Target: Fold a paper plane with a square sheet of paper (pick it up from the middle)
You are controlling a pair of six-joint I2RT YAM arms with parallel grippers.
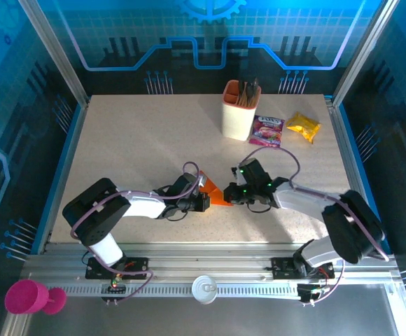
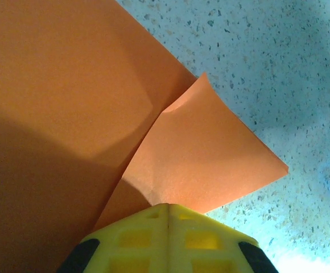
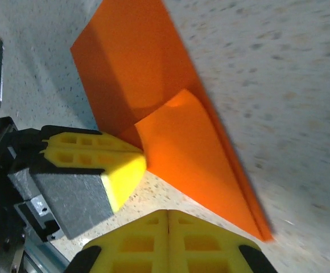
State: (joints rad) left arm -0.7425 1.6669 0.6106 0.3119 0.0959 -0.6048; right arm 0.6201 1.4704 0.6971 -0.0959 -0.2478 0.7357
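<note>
Nearest the bases, both arms reach in toward the middle of the table (image 1: 140, 147) and meet over the orange sheet of paper (image 1: 217, 192). The left gripper (image 2: 168, 213) has its jaws shut tight, tips right on the near edge of a corner flap (image 2: 205, 159) that's folded over the bigger layer. Can't tell if it's pinching that flap or just pushing down on it. The right gripper (image 3: 168, 219) has its jaws closed too, holding nothing, moving just beside the paper's edge.

Looks mid-fold to me, no plane yet. The flap doesn't sit fully flat near its tip, so I'd say the next move is pressing along that crease without dragging the sheet. Far back, the peach cup (image 1: 238, 112) and snack packets (image 1: 267, 130) sit close together.
</note>
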